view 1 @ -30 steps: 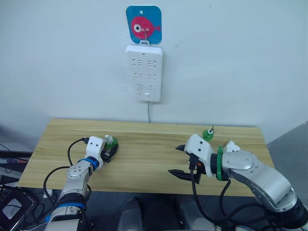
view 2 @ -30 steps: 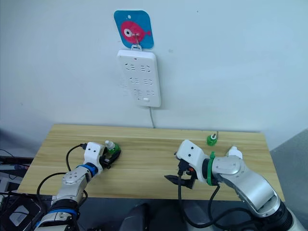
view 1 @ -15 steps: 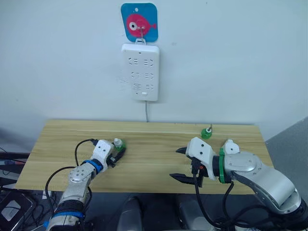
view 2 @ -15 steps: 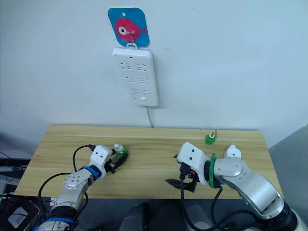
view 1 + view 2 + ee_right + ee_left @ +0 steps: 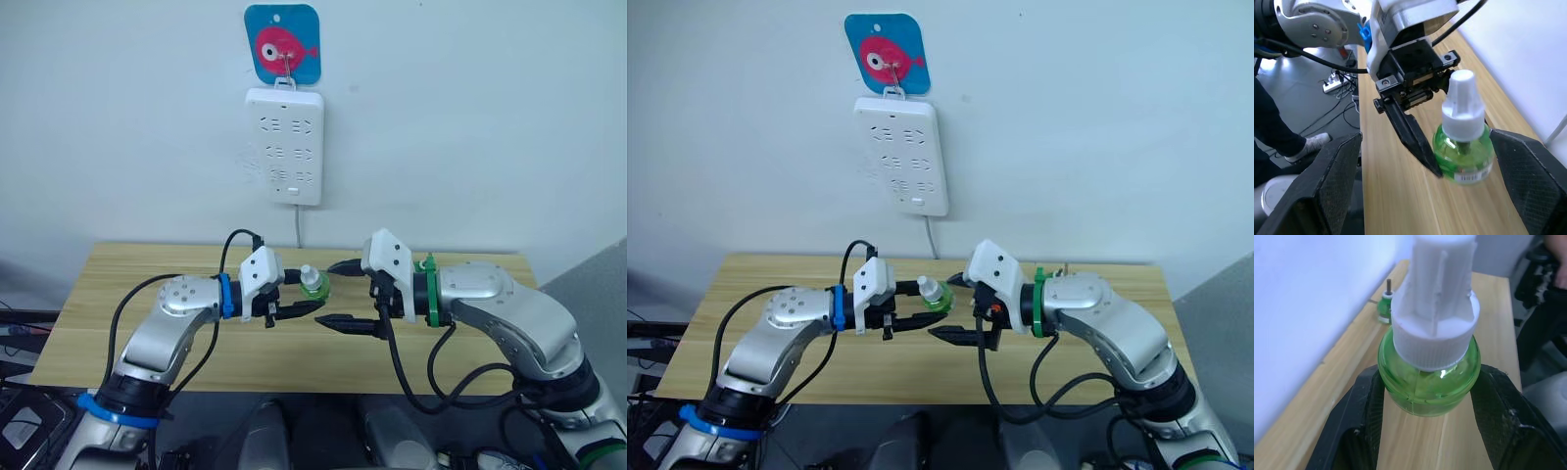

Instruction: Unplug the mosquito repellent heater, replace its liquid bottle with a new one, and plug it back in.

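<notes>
The new one (image 5: 312, 285) is a small green bottle with a white cap, held above the middle of the wooden table (image 5: 147, 269). My left gripper (image 5: 308, 296) is shut on its green body, which the left wrist view shows between both black fingers (image 5: 1359, 431). My right gripper (image 5: 326, 293) faces it from the right and is open, one fingertip above the bottle and one below. In the right wrist view the bottle (image 5: 1464, 147) sits between the spread fingers (image 5: 1334, 171), apart from both. The mosquito repellent heater is hidden from view.
A white multi-socket strip (image 5: 285, 145) hangs on the wall under a blue fish hook (image 5: 284, 44), with nothing plugged in. A capless green bottle with a dark wick (image 5: 1384, 308) stands near the table's back edge. A person's leg and shoe (image 5: 1298, 142) are beside the table.
My left arm has lifted the green bottle from the table's left side to the middle. My right gripper has risen and moved left to meet it, still open.
</notes>
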